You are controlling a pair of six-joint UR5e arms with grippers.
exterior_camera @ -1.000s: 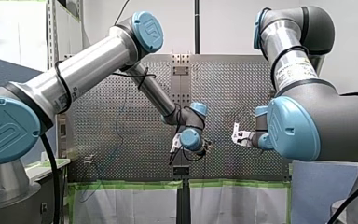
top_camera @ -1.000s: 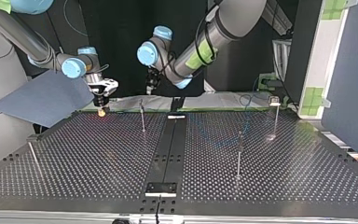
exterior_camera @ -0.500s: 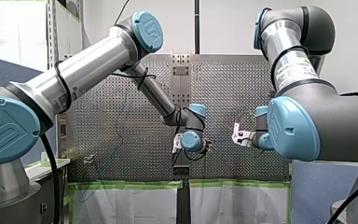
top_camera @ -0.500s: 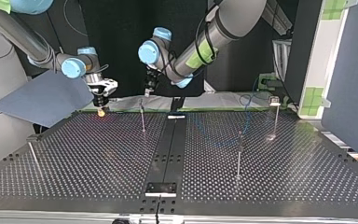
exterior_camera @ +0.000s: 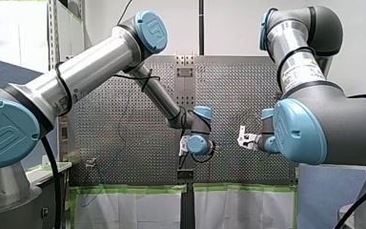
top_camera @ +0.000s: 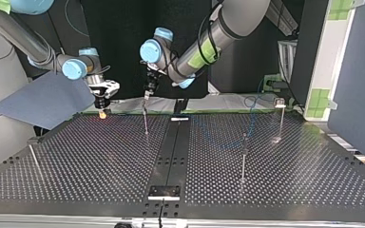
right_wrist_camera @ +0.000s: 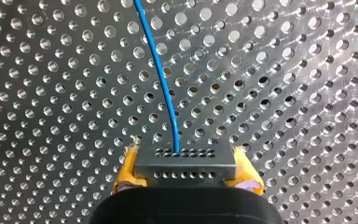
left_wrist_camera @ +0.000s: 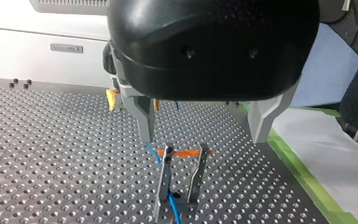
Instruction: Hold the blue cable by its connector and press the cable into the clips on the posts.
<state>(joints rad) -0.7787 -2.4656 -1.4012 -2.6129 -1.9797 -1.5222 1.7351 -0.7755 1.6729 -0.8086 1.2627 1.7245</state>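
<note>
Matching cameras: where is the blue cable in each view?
Front view: blue cable, faint, at left.
Top view: cable curving over the table's right half.
Left wrist view: cable beside the post.
Right wrist view: cable running from the connector in my right gripper.
Shared landmark: the perforated table.

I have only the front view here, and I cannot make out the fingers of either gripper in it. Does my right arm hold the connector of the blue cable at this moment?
Observer: Yes. The right wrist view shows the right gripper with its yellow-padded fingers shut on the grey connector.
Operator: And the other arm, open or shut?
Observer: Open. In the left wrist view the left gripper has its metal fingers apart, above a post.
Operator: Is something already pressed in there?
Observer: I cannot tell. The left wrist view shows only that the blue cable passes close beside that post.
</note>
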